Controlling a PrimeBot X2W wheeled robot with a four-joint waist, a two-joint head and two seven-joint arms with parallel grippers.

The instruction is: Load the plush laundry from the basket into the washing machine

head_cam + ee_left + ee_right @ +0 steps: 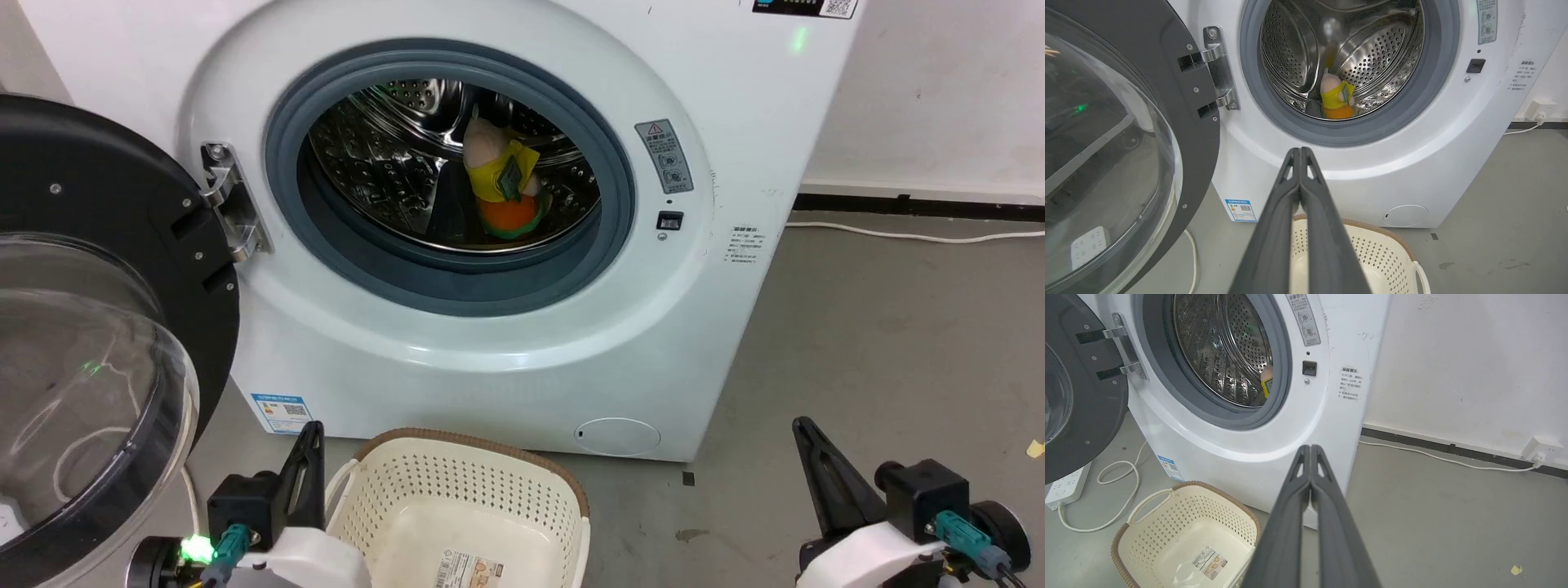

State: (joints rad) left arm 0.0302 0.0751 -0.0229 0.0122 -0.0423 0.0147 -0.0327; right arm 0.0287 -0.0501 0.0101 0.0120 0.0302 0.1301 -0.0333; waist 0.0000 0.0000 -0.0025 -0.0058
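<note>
Toy's in the drum, and the loading looks done from here!
One washing machine [506,359] with its one door [98,204] swung wide. One basket [482,449] sits on the floor at the machine's foot, with just a paper label [469,569] in it. Two claws, the left gripper [1299,152] and right gripper [1310,448], are both clenched on nothing. One plush laundry [502,184] lies low in the drum, near its back wall.

A grey, stained concrete floor [882,343] meets a scuffed white wall [1474,355], with a dark skirting strip [1412,440] along its foot. A white cable [1412,453] runs beside the strip to a wall socket [1541,449] at the right. At the left lies a white power strip [1067,489] with its looped cord [1133,498].
</note>
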